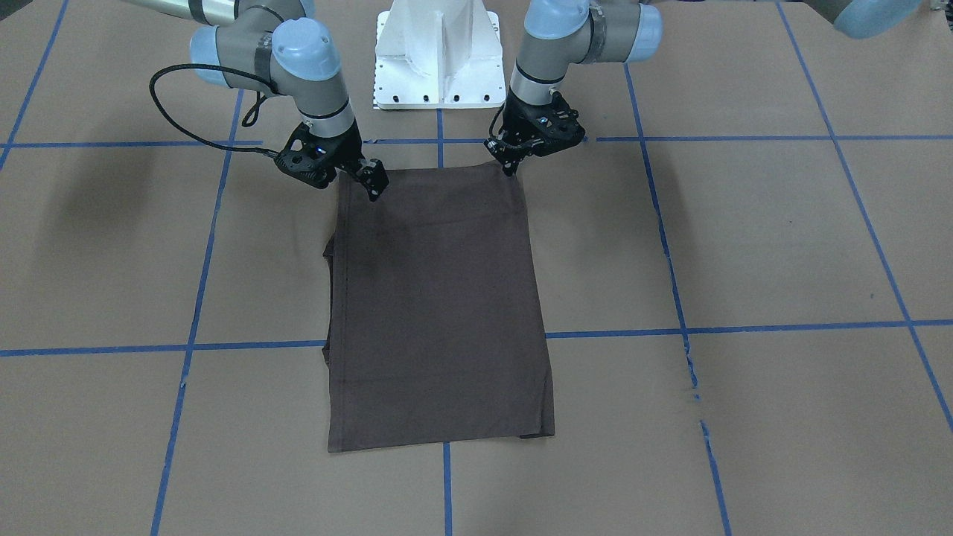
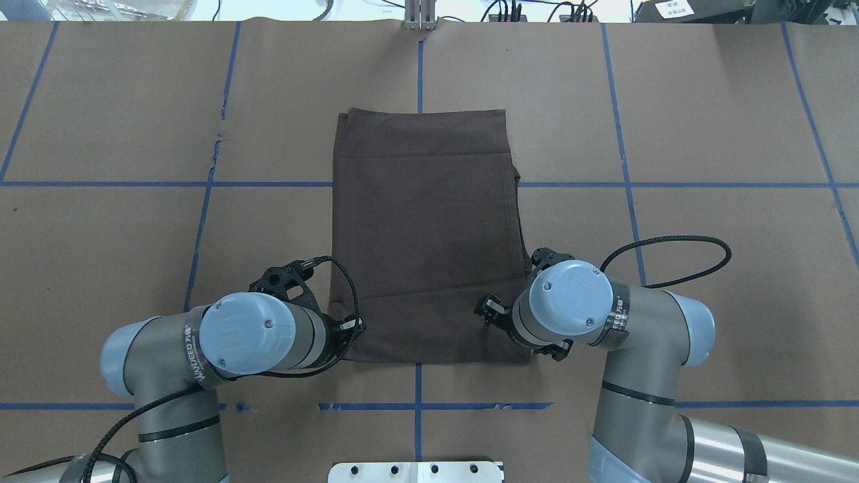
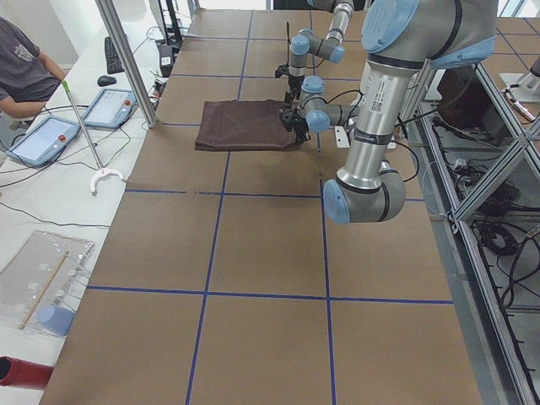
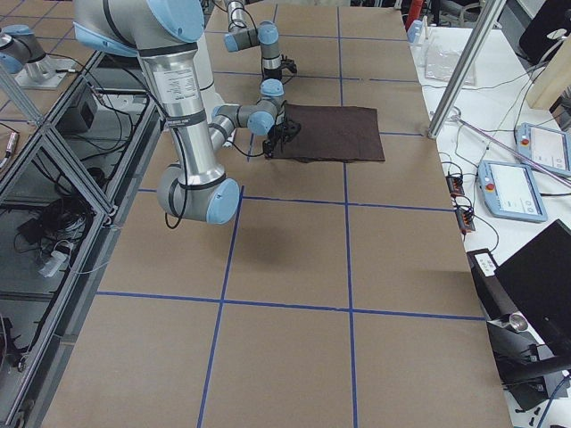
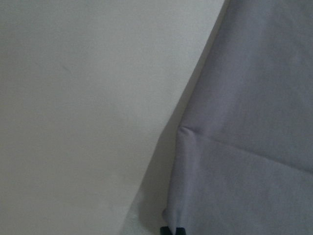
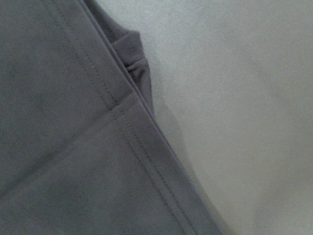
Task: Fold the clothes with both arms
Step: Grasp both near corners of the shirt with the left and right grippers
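A: Lying flat, the folded T-shirt (image 2: 423, 235) sits mid-table (image 2: 704, 282), its long axis six to twelve seen overhead.

B: The left gripper (image 1: 511, 168) is at its seven o'clock corner and the right gripper (image 1: 374, 187) at five, equally near. Only the left is pinching.

I see the folded T-shirt (image 1: 439, 305) lying flat, stretching away from both sets of jaws. The left gripper (image 1: 509, 168) and right gripper (image 1: 374, 187) each meet one corner of it. Only the left set of jaws pinches the cloth.

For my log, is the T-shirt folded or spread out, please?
Folded: the T-shirt lies as a flat rectangle with layered edges showing.
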You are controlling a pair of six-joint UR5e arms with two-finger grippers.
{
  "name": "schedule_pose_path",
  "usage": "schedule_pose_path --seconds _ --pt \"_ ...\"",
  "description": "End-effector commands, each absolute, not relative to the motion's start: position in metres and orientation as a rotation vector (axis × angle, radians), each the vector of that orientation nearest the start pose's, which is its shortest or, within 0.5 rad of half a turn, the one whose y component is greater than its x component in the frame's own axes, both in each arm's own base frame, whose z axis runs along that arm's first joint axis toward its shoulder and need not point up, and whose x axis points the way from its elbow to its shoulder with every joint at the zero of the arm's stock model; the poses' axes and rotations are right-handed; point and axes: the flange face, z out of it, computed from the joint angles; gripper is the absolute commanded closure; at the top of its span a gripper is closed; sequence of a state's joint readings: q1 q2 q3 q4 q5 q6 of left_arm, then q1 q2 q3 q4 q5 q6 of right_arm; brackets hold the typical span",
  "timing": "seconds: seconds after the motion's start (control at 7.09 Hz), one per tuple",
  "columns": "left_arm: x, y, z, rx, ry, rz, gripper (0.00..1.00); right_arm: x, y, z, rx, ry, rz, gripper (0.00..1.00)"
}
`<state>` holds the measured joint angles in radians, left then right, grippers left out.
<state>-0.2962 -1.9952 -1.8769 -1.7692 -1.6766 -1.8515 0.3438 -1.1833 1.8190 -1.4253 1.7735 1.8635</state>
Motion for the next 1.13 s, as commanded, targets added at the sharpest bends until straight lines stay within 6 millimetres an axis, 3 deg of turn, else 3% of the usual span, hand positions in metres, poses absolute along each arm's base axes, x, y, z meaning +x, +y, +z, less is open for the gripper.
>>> schedule_pose_path --seconds 0.0,0.28,0.42,0.56,0.99 --pt "0.542 -0.297 0.268 -0.09 0.938 -0.489 1.0 -0.549 -0.305 0.327 -0.168 -0.781 0.512 0.0" --pt "0.541 -0.297 0.267 -0.089 0.94 -0.49 1.0 -0.551 -0.303 0.327 -0.168 -0.78 0.515 0.01" --pt "0.541 -0.297 0.267 -0.089 0.94 -0.49 1.0 -0.551 -0.303 0.324 -0.171 -0.784 0.518 0.4" --pt "0.541 -0.298 0.267 -0.088 0.94 -0.492 1.0 -0.551 -0.303 0.324 -0.171 -0.784 0.518 0.68" --pt "0.541 -0.298 0.267 -0.088 0.94 -0.492 1.0 -0.549 -0.303 0.316 -0.171 -0.795 0.516 0.82"
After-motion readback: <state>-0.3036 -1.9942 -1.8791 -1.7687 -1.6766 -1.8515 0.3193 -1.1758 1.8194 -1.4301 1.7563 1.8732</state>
